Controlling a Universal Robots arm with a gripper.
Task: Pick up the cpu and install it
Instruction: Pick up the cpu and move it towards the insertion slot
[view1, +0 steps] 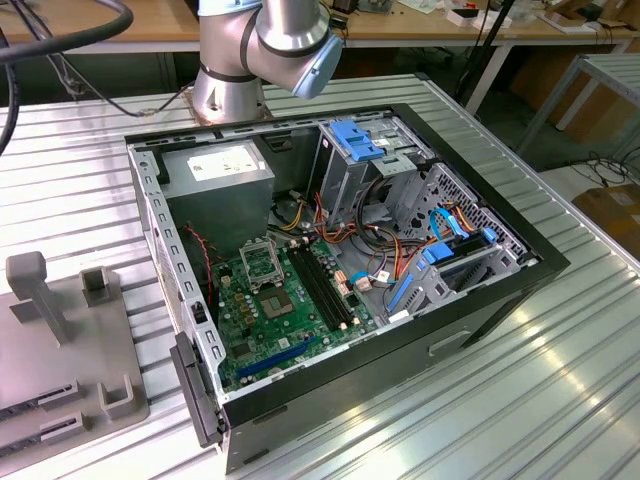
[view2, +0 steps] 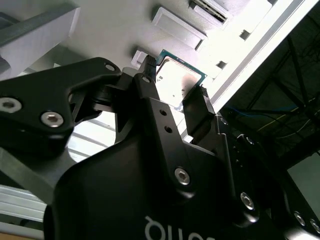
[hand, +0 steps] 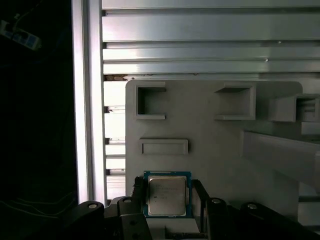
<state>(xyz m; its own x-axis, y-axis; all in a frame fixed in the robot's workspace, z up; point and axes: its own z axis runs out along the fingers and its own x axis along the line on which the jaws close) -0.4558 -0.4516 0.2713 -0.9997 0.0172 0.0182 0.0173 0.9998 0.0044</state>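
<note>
The gripper (view2: 175, 86) pinches the cpu (hand: 167, 196) by two of its sides, one finger on each side. That way the shiny top is not touched. The cpu hangs in the air over the grey tray (hand: 215, 150) and looks lifted clear of it, so the picking up seems done. The tray sits on the ribbed metal counter (view1: 520, 400), on the exterior view's left of the open computer case (view1: 340, 400). Inside the case lies the green board (view1: 262, 330), face up, with its square socket (view1: 257, 262) open from above. The cpu is not there yet.
</note>
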